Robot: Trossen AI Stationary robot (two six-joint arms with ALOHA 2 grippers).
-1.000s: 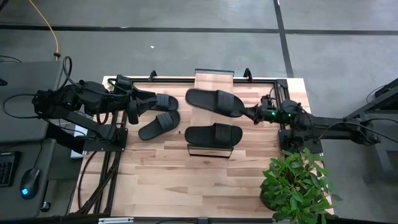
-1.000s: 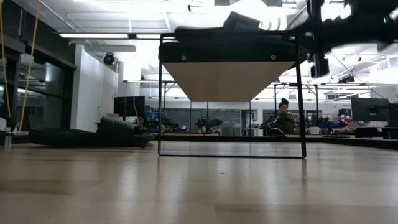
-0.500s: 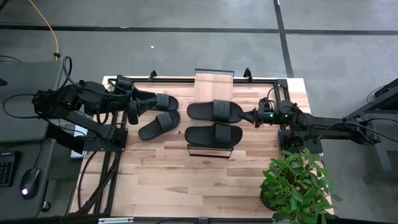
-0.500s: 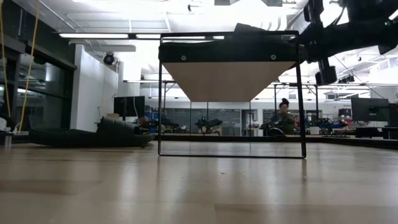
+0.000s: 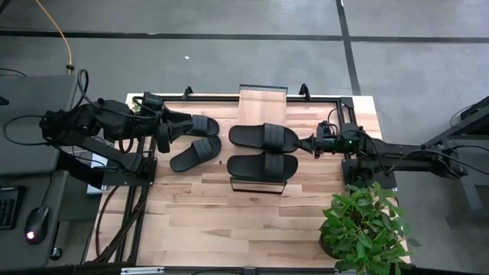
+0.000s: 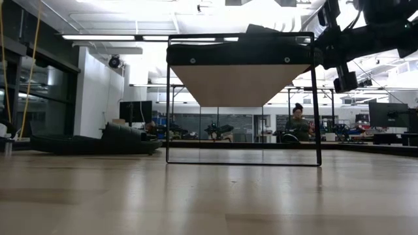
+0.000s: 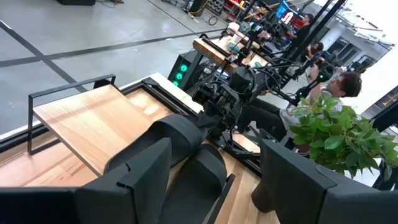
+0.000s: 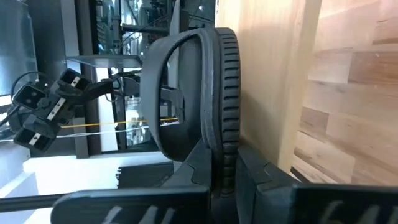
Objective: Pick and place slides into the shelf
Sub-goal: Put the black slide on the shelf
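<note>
The right gripper (image 5: 314,143) is pinched on the end of a slide (image 5: 264,136) that lies across the shelf (image 5: 263,103), beside a second slide (image 5: 262,164) nearer the shelf's front end. The left gripper (image 5: 170,130), fingers spread, sits at the table's (image 5: 229,214) left edge. It is high above the near end of a third slide (image 5: 197,124), with a fourth slide (image 5: 195,153) just beside.

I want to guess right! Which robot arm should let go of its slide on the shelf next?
Right. Its end effector is shut on the slide lying on the shelf. The left end effector is open high above the table slides.
</note>
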